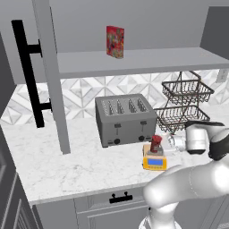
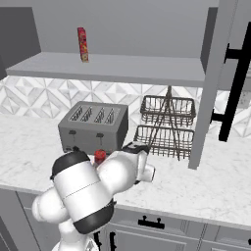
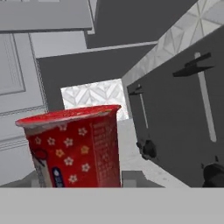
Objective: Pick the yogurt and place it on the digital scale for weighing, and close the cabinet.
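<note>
Yogurt (image 1: pixel 155 143) on digital scale (image 1: pixel 154 162), end effector (image 1: pixel 170 143) beside it

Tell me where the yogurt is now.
The yogurt stands on the digital scale, in front of the toaster's right end, left base view.

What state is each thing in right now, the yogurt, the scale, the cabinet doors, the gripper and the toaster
yogurt: upright on the scale, gripper beside it.
digital scale: on the counter, display lit blue.
cabinet: both doors open.
gripper: beside the yogurt, not holding it.
toaster: slots empty, levers up.
red box: upright on the cabinet shelf.
</note>
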